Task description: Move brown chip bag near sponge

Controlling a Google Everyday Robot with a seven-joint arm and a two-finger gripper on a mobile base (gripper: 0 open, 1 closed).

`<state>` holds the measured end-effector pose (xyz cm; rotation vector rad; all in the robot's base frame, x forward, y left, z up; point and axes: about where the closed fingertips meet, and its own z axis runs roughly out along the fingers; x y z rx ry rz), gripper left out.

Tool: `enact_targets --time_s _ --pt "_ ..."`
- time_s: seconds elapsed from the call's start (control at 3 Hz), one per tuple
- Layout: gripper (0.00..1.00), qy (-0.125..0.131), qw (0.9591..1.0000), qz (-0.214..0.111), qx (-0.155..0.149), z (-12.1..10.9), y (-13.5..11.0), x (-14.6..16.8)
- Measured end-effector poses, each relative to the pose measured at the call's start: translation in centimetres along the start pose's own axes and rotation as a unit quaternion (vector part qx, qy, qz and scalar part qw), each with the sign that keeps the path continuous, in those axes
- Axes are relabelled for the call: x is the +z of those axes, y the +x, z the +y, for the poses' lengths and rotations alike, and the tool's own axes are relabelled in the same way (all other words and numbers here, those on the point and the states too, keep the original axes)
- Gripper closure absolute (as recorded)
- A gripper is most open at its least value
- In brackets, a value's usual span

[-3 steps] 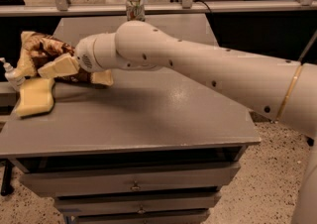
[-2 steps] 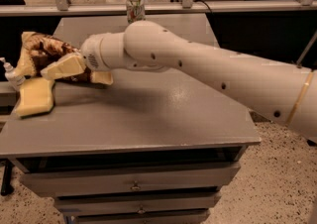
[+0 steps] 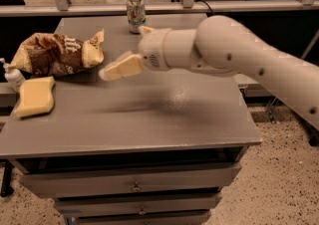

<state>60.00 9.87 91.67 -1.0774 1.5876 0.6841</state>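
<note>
On the table (image 3: 164, 114), the brown chip bag (image 3: 55, 54) lies just beside the sponge (image 3: 35, 96); the gripper (image 3: 119, 68) hovers clear, empty, its opening unclear. The task looks done.

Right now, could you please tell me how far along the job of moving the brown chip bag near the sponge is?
Looks done: the brown chip bag lies on the table right behind the sponge. In hand: nothing; the claw hangs apart from the bag, nearer the table's middle, carrying nothing. Left: probably only pulling the arm clear.
</note>
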Motion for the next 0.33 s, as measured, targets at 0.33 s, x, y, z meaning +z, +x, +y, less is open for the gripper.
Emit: enact_targets --time_s 0.33 --pt "0.00 0.032 0.9994 0.009 -0.002 -2.24 1.73 -4.31"
